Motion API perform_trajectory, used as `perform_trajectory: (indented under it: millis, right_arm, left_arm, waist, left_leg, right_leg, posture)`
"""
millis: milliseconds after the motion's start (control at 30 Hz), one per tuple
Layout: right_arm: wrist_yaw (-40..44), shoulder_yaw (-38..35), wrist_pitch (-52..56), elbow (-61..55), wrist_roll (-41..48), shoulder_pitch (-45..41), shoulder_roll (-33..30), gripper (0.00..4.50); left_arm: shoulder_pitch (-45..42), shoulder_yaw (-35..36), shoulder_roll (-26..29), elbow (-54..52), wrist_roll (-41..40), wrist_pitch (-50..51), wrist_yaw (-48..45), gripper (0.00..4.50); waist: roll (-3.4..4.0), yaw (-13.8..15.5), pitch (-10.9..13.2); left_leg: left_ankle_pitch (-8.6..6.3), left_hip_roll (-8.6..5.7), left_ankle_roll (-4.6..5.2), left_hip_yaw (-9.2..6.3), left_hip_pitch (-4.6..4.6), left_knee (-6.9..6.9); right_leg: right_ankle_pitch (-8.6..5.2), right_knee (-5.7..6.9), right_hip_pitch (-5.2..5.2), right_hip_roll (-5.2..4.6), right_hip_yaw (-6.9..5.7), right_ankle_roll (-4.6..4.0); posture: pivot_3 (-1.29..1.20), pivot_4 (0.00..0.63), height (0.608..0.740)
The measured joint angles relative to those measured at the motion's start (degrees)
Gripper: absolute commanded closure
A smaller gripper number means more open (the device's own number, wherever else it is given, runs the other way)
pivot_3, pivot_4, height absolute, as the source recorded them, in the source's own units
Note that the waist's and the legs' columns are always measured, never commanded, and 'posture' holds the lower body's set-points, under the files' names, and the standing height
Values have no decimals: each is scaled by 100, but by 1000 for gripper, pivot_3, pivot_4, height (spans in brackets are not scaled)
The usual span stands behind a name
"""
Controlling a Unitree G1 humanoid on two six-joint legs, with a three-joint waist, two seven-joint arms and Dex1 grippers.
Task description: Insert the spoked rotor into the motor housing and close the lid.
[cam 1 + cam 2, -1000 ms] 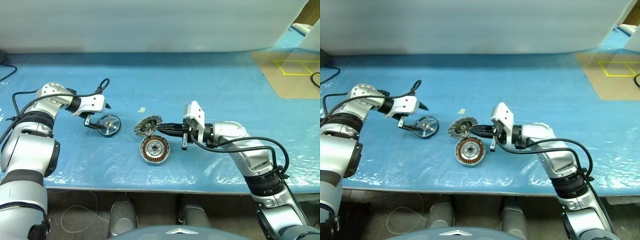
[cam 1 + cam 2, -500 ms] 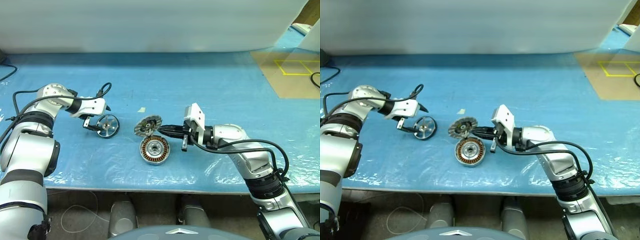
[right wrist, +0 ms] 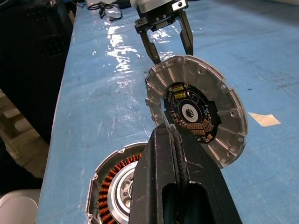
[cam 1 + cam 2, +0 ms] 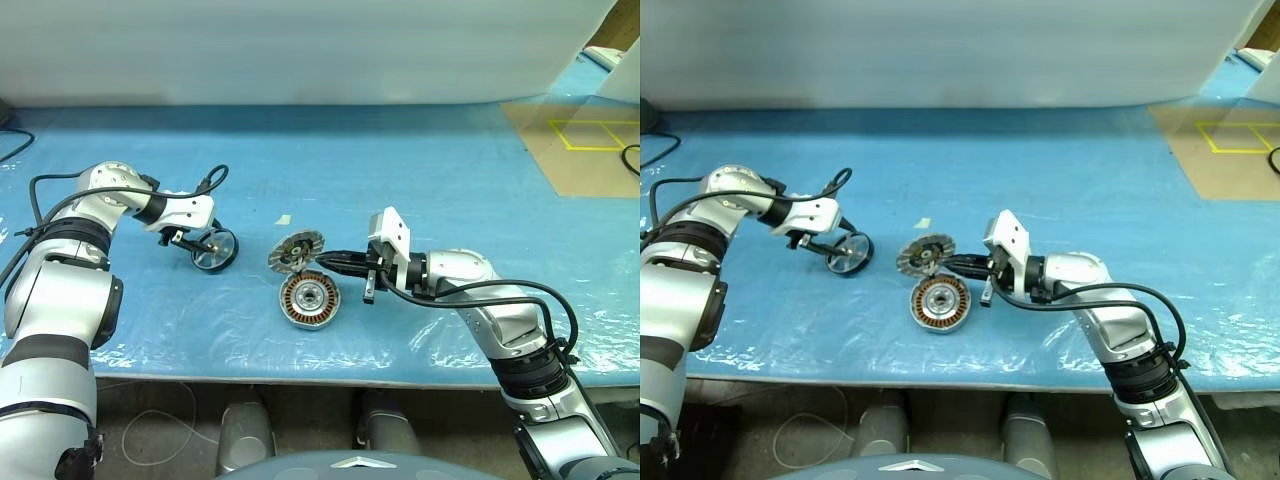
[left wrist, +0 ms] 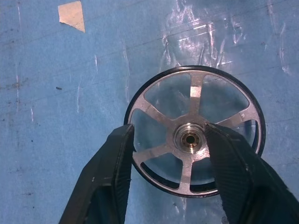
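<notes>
the stiff, slick metal spoked rotor point(image 5: 195, 135) lies flat on the blue table point(image 4: 420, 170), best pinched rim-to-hub where the half-open left gripper point(image 5: 169, 140) straddles it, while the right gripper point(image 4: 322, 260), clamped shut, is beside the lid point(image 4: 296, 249) tilted above the motor housing point(image 4: 309, 299).

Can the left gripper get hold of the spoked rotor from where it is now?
Probably yes. The left gripper already straddles the spoked rotor, one finger outside the rim, the other beside the hub, and nothing lies between. The jaws are not yet clamped.
</notes>
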Motion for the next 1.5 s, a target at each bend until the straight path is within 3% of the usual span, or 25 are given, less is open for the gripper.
perform_trajectory:
  millis: [267, 367, 933, 1500]
  right_arm:
    - [0, 6, -41, 0, -4, -3, 7, 4500]
    - [-3, 10, -54, 0, -14, -3, 9, 4500]
    - [-37, 33, -90, 0, -15, 45, 9, 4500]
    - [-34, 57, -90, 0, -15, 91, 8, 4500]
  left_arm:
    - [0, 3, 11, 19, 0, 12, -15, 1828]
    - [1, 6, 12, 19, -3, 14, -89, 2334]
    - [22, 52, 51, 18, -37, 442, -733, 2334]
    - [47, -35, 85, 16, 164, 429, -67, 2334]
  waist:
    - [0, 0, 0]
    - [0, 0, 0]
    - [0, -2, 1]
    - [0, -1, 1]
  left_leg:
    - [0, 0, 0, 0, 0, 0]
    - [0, 0, 0, 0, 0, 0]
    - [0, 0, 0, 0, 0, -2]
    - [0, 0, -1, 0, 0, -2]
  right_leg:
    - [0, 0, 0, 0, 0, 0]
    - [0, 0, 0, 0, 0, 0]
    - [0, -1, 0, 0, 0, 0]
    - [0, -3, 0, 0, 0, 0]
  posture:
    - [0, 150, 740]
    - [0, 150, 740]
    - [0, 150, 740]
    - [0, 150, 740]
